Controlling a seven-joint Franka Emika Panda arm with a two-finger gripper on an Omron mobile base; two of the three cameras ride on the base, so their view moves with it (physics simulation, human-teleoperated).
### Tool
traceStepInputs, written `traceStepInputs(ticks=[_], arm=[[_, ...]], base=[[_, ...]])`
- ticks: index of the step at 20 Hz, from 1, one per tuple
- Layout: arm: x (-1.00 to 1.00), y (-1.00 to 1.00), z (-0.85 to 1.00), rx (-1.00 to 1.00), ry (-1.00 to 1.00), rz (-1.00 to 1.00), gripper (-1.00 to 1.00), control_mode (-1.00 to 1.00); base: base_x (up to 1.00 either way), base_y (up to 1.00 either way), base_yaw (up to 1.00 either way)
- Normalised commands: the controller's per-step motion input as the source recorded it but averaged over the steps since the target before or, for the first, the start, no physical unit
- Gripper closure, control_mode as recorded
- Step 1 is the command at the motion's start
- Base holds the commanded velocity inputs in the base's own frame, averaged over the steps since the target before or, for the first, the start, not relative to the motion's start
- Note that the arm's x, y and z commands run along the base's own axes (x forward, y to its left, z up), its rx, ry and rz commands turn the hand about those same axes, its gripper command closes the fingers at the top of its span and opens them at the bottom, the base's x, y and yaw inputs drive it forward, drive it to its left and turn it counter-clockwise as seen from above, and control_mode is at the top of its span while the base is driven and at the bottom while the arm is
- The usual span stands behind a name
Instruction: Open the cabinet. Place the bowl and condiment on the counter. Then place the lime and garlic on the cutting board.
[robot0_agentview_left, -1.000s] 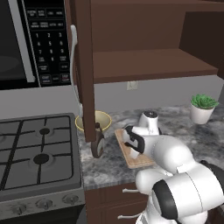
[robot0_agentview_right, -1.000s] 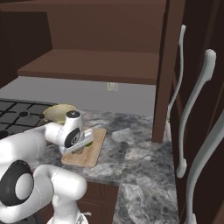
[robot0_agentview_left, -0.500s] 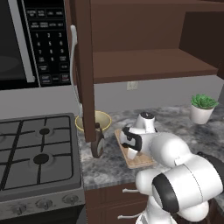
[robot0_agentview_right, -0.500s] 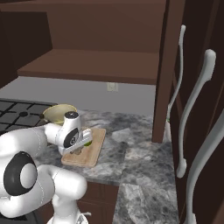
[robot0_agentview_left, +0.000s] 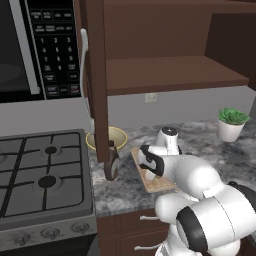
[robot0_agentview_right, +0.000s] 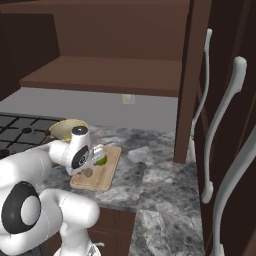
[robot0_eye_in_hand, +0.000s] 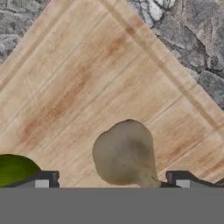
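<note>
Garlic, a beige-brown teardrop-shaped bulb, lay on the pale wooden rectangular cutting board, in the gap between the two dark fingertips and touching neither. Beside it on the same board rested the round green lime, its edge at the lower left of the hand view. The two-finger gripper hung just above the board with its jaws spread wide and nothing in them. The board sat on the grey speckled stone counter, with the yellow round bowl on the counter just to its left. A dark condiment bottle stood on the counter in front of the bowl. The dark brown wooden cabinet door stood swung out, edge-on to the left base camera. A small green potted plant in a white pot stood at the far right of the counter.
</note>
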Motion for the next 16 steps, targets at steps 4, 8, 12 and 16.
traceStepInputs(ticks=[4, 8, 12, 16], arm=[[-0.26, 0.01, 0.24, 0.04, -0.01, -0.04, -1.00, -1.00], [-0.29, 0.01, 0.26, 0.05, 0.00, -0.05, -1.00, -1.00], [-0.19, 0.03, 0.31, 0.04, 0.00, -0.05, -1.00, -1.00], [-0.14, 0.02, 0.34, 0.03, -0.01, -0.05, -1.00, -1.00]], base=[[0.00, 0.00, 0.00], [0.00, 0.00, 0.00], [0.00, 0.00, 0.00], [0.00, 0.00, 0.00]])
